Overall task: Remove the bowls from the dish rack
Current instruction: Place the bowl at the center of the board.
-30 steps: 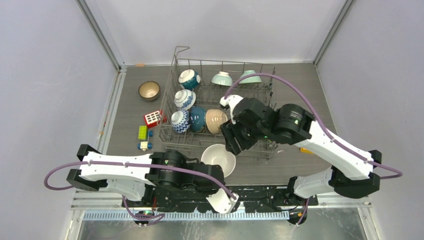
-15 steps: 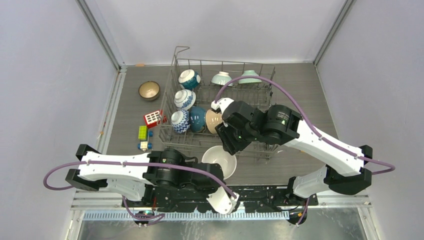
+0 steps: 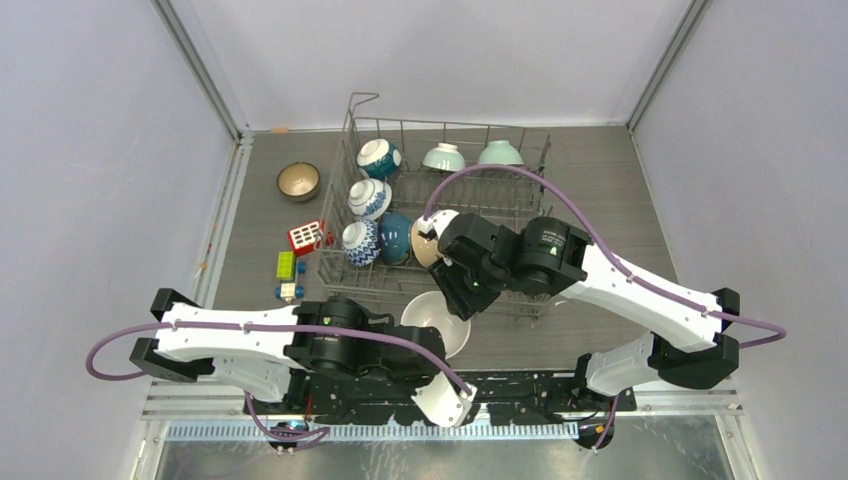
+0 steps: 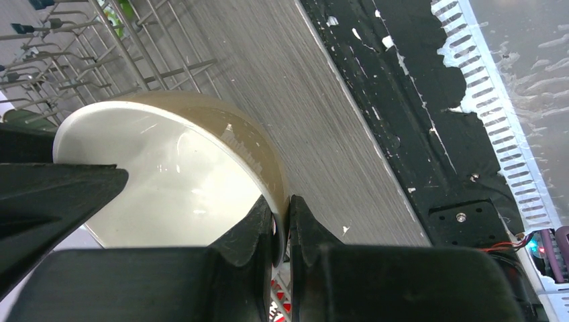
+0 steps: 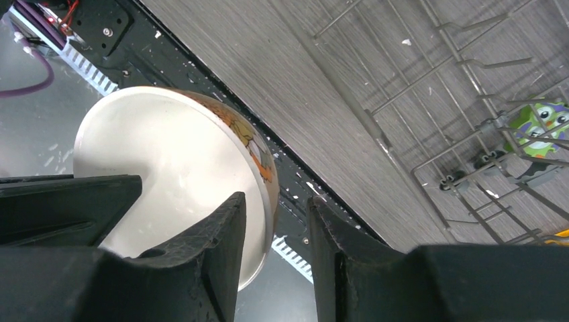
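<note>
Pinching the cream bowl (image 4: 168, 181), left gripper (image 4: 282, 209); right gripper (image 5: 275, 201) half-open astride the orange-patterned bowl (image 5: 168, 161), seemingly not gripping.

The table (image 3: 600, 170) looks like grey wood with fine lines, dull and not shiny. The dish rack (image 3: 470, 192) is thin grey metal wire. The white bowl (image 4: 168, 174) is smooth and shiny inside, like glazed clay. The left gripper (image 4: 282, 209) has black fingers (image 4: 251, 231), maybe plastic, dull and a bit scratched.
</note>
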Available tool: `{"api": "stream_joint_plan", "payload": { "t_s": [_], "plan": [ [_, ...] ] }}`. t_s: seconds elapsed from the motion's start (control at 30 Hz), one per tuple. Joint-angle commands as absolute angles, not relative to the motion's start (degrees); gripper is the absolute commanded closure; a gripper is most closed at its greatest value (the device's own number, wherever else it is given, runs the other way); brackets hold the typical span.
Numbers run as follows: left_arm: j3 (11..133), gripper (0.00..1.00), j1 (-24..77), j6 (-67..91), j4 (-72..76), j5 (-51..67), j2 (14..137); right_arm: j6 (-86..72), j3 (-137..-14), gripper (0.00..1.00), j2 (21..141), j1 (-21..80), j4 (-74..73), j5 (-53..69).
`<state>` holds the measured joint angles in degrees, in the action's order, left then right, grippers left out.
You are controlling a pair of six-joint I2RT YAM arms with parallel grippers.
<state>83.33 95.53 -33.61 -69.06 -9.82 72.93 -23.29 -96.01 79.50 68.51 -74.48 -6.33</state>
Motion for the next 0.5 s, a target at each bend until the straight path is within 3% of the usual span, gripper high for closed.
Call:
{"api": "stream_joint_plan", "payload": {
  "t_s": [0.0,0.27,0.37,0.4,0.47],
  "plan": [
    [85.6,1.0,95.8,-33.7,-66.5,-11.4,70.3,-24.6,-95.1,0.58,78.6,69.4,-72.2,-5.1],
    [84.8,1.0,95.8,-32.6,-65.8,-12.3,70.1,-25.6,-94.8,0.76,78.5,70.2,-71.9,-7.5],
    [84.6,1.0,95.8,-31.8,-64.8,-13.3,69.9,-26.3,-95.1,0.98,78.5,70.3,-72.2,-9.1],
    [84.7,0.98,95.8,-31.5,-64.5,-13.6,69.8,-26.5,-95.2,0.99,78.5,70.3,-72.2,-9.5],
    [84.6,0.77,95.8,-30.7,-63.6,-14.2,69.6,-26.9,-95.4,0.99,78.4,70.3,-72.2,-10.3]
  ]
}}
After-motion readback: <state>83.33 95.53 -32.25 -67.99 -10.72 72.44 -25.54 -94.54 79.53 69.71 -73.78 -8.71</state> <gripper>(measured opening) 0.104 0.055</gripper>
